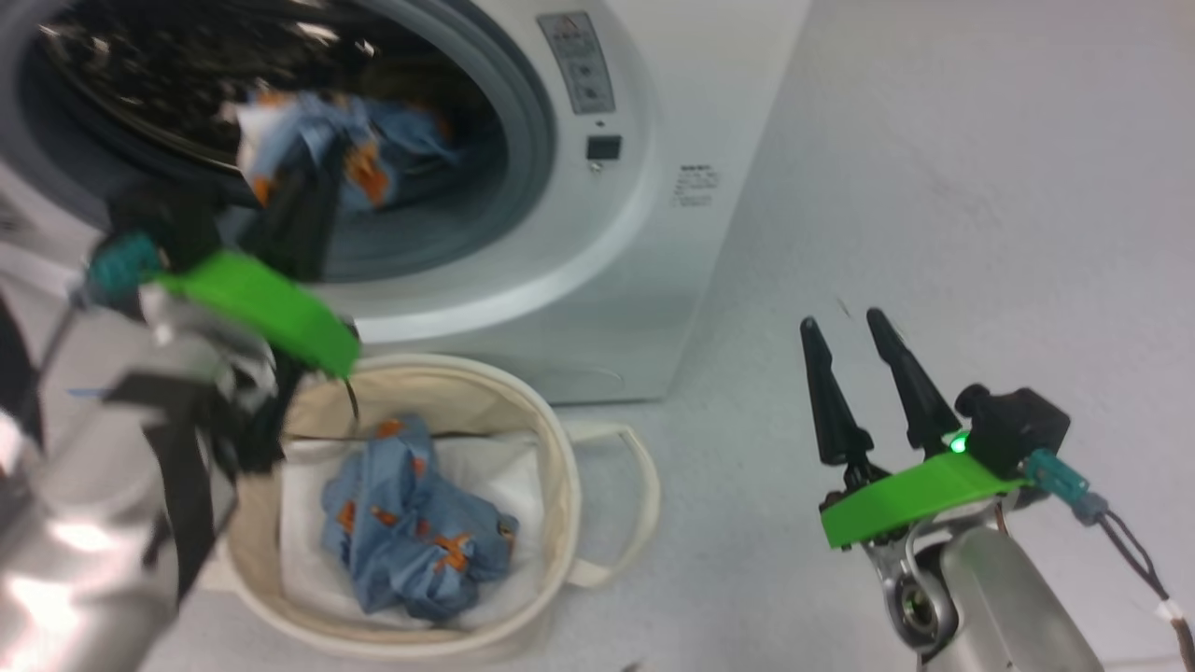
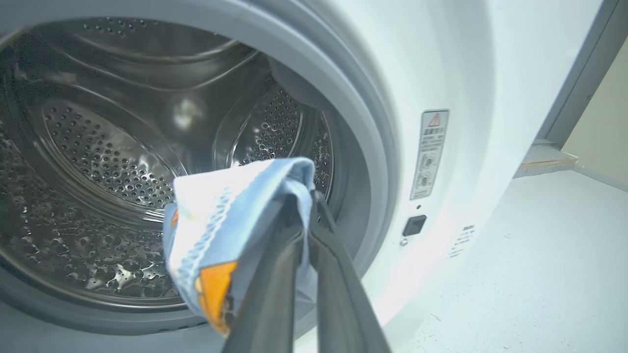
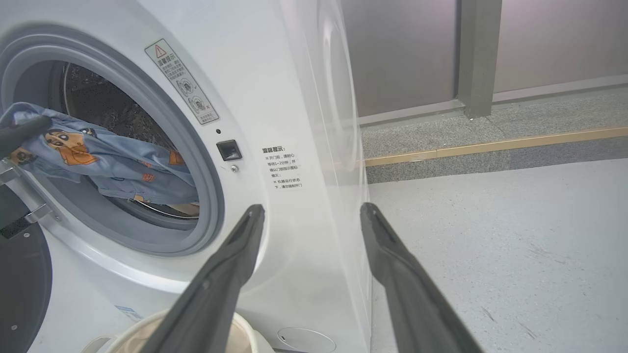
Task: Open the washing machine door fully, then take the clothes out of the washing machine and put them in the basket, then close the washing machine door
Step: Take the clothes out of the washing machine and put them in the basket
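Observation:
The white washing machine (image 1: 616, 261) stands with its round opening uncovered. My left gripper (image 1: 327, 159) is at the mouth of the drum, shut on a blue garment with orange prints (image 1: 373, 140). In the left wrist view the two fingers (image 2: 314, 255) pinch a fold of this cloth (image 2: 235, 215) in front of the steel drum (image 2: 108, 162). The right wrist view has the same garment (image 3: 98, 162) stretched out of the opening. Below, the cream basket (image 1: 551, 439) holds another blue printed garment (image 1: 411, 532). My right gripper (image 1: 859, 327) hovers open and empty at the right. The washing machine door's dark edge (image 3: 19, 289) is swung aside.
A white sheet (image 1: 485, 467) lines the basket. Bare grey floor (image 1: 980, 187) stretches to the right of the machine. A raised step with a wooden strip (image 3: 490, 142) and a wall post (image 3: 478, 54) lie behind it.

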Robot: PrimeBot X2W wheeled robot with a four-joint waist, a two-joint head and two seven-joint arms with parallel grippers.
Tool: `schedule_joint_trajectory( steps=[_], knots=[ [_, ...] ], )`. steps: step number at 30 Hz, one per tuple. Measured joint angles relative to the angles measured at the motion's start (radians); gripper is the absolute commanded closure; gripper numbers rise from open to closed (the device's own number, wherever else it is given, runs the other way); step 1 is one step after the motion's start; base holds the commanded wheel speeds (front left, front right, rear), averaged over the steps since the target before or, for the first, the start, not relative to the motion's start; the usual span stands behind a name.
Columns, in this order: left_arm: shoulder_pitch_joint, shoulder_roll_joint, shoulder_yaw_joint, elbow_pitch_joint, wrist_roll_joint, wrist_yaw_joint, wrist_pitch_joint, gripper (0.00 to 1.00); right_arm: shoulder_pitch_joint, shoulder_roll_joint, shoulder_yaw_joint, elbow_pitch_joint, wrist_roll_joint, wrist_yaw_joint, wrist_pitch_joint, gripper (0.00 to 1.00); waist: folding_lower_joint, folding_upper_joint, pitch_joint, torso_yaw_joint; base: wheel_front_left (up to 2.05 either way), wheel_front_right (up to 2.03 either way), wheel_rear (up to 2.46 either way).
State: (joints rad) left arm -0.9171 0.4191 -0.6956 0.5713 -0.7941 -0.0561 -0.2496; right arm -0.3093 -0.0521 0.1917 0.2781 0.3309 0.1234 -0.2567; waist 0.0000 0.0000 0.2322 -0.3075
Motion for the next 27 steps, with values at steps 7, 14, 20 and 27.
schedule_joint_trajectory(
  steps=[7, 14, 20, 27],
  knots=[
    [0.232, 0.056, 0.037, -0.343, 0.055, 0.111, 0.0, 1.0, 0.038, 0.0, 0.001, 0.025, -0.015, 0.0, 0.0, 0.0, 0.0, 0.0, -0.085, 0.057, 0.0, 0.0, 0.0],
    [0.394, 0.137, 0.039, -0.653, 0.058, 0.22, 0.039, 1.0, 0.051, 0.0, 0.008, 0.032, -0.023, 0.0, 0.0, 0.0, -0.0001, 0.0, -0.128, 0.113, 0.0, 0.0, 0.0],
    [0.503, 0.168, 0.047, -0.791, 0.004, 0.267, 0.072, 1.0, 0.051, 0.0, 0.013, 0.032, -0.023, 0.0, 0.0, 0.0, 0.0, 0.0, -0.133, 0.131, 0.0, 0.0, 0.0],
    [0.576, 0.17, 0.032, -0.772, -0.033, 0.265, 0.081, 1.0, 0.051, 0.0, 0.012, 0.032, -0.029, 0.0, 0.0, 0.0, -0.0001, 0.0, -0.123, 0.131, 0.0, 0.0, 0.0]
  ],
)
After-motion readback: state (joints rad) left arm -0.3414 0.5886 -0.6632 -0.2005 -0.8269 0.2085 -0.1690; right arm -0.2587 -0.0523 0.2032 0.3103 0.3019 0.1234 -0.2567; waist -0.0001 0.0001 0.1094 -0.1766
